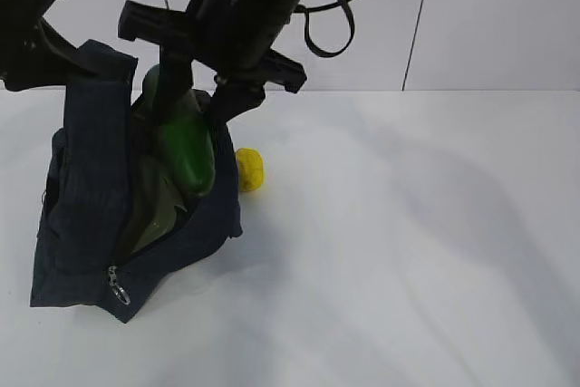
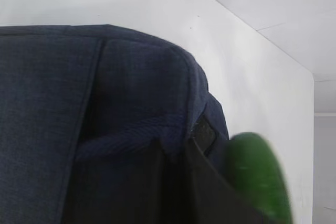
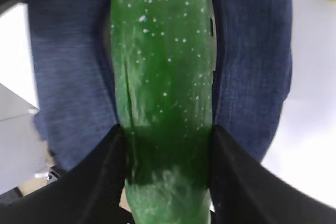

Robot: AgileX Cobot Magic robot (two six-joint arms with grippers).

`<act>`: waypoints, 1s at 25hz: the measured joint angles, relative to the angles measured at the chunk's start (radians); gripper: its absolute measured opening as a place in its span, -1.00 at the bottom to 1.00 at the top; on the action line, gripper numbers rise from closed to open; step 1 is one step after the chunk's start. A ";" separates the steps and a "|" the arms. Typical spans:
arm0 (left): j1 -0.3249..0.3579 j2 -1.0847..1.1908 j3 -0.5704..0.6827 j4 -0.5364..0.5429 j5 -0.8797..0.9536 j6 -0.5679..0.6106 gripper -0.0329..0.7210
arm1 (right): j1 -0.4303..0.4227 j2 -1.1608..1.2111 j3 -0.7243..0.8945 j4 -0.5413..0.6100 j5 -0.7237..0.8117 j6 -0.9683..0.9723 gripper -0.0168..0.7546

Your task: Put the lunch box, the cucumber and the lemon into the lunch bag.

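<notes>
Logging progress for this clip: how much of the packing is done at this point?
Looks done: a pale sage-green shape, likely the lunch box, sits inside the open lunch bag. In hand: the right hand grips the cucumber, lowered partway into the opening, while the left hand holds the bag's top edge. Left: the lemon lies on the table beside the bag.

Occlusions around the lunch bag (image 1: 91, 215)
Left gripper (image 1: 27, 29) cut by frame edge; cucumber (image 1: 186, 147) partly hidden by right gripper; lemon (image 1: 251, 169) partly behind bag.
</notes>
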 joint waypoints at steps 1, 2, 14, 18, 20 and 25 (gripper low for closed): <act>0.000 0.000 0.000 0.000 -0.002 0.000 -0.85 | 0.001 0.011 0.000 0.004 0.000 0.004 0.00; 0.000 0.000 0.000 0.000 -0.002 0.000 -0.85 | 0.003 0.022 0.000 0.006 -0.004 0.007 0.00; 0.000 0.000 0.000 0.000 -0.007 0.000 -0.85 | 0.019 0.116 0.000 0.084 -0.184 0.010 -0.01; 0.000 0.000 0.000 0.000 -0.009 0.000 -0.85 | 0.019 0.124 0.000 0.093 -0.239 -0.004 -0.01; 0.000 0.000 0.000 0.000 -0.010 0.000 -0.85 | 0.019 0.128 0.000 0.100 -0.254 -0.036 -0.01; 0.000 0.000 0.000 0.000 -0.013 0.000 -0.85 | 0.019 0.130 0.000 0.130 -0.259 -0.108 0.13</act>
